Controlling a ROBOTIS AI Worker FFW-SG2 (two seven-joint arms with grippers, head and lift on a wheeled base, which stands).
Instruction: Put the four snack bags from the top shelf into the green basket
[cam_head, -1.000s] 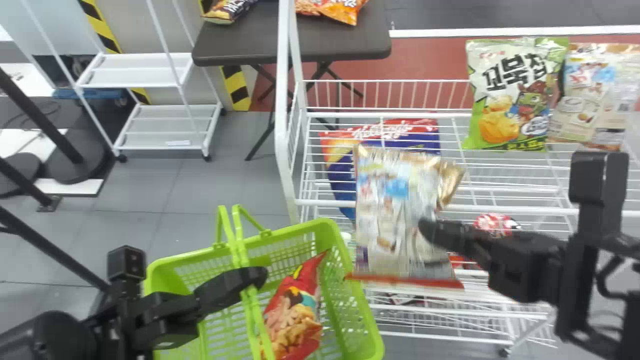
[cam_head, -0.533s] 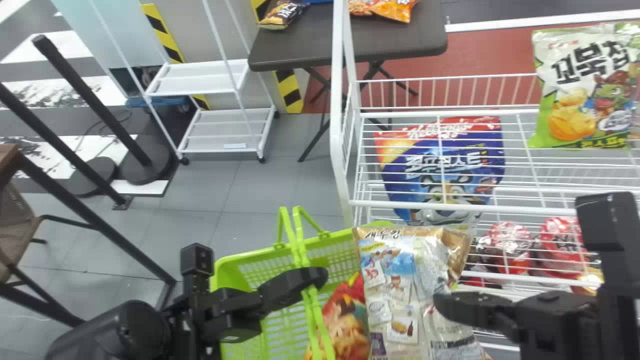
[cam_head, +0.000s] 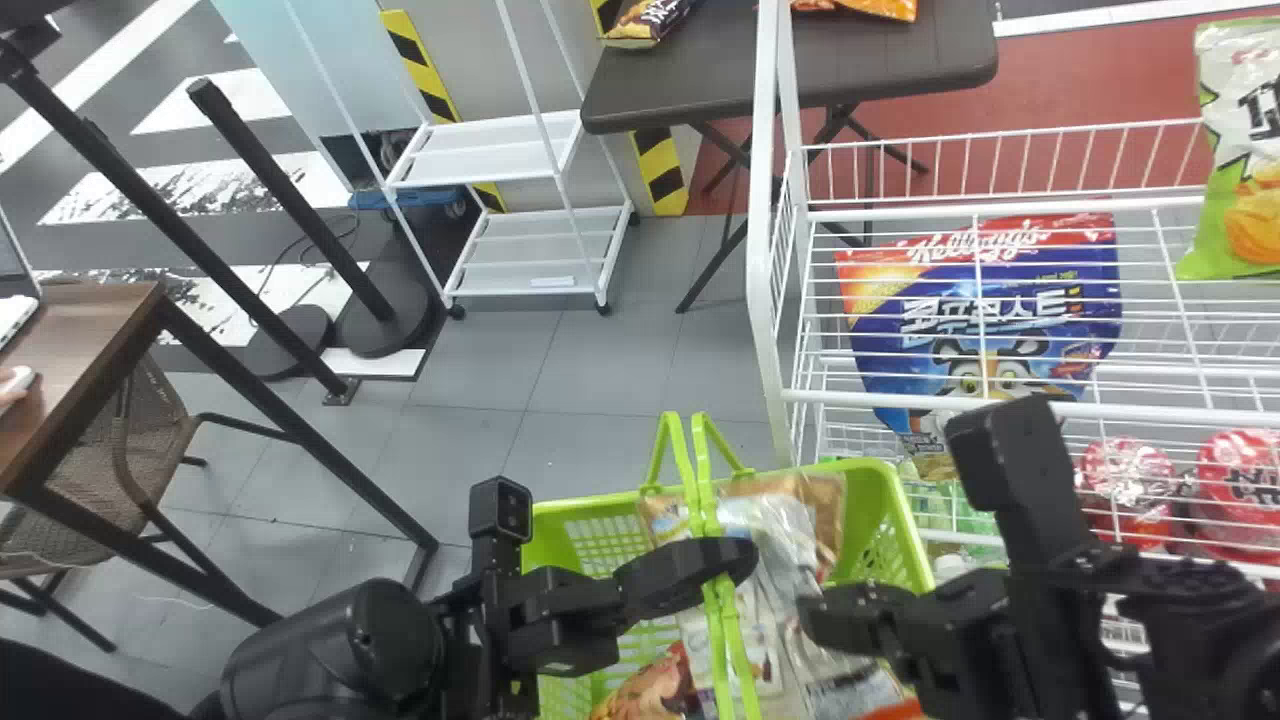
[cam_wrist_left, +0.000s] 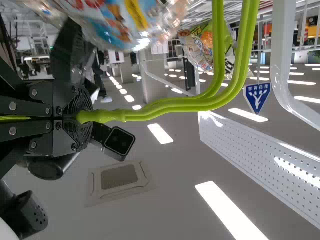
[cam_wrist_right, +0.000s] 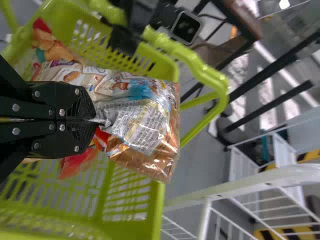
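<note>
Placing seems in hand: the right claw (cam_wrist_right: 95, 120) pinches the tan snack bag (cam_wrist_right: 145, 125) within the green basket (cam_head: 907, 525); the left claw (cam_wrist_left: 82, 117) clamps its handles (cam_wrist_left: 200, 103). Next, release low inside the basket, keeping clear of the handles.

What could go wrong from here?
The right claw pinches the tan snack bag by a crumpled fold, so it might slip. The handles cross over that bag in the head view and may snag it. The left claw grips the basket by those handles, so a bump could swing it.
</note>
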